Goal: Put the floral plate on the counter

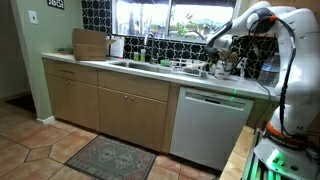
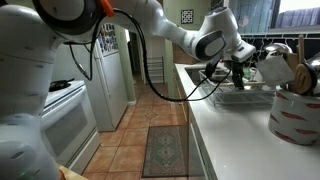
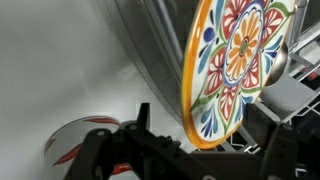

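Yellow-rimmed floral plate (image 3: 235,60) on edge in the dish rack (image 2: 255,88), gripper (image 3: 205,140) open at its rim.

Standing upright, its red, blue and green flower face turned to the left of the wrist view, the plate offers a thin edge. The jaws are spread wide with a dark finger on each side of the lower rim, seemingly to pinch across it. Whether either finger touches cannot be told, and nothing is held. In an exterior view the dish rack sits at the far end of the counter (image 2: 225,135), whose nearer stretch looks, I judge, free enough to take the plate. Counted: one floral plate, one gripper, one red-and-white utensil crock (image 3: 70,140) low on the left, one sink (image 1: 125,64), one white dishwasher (image 1: 210,125).
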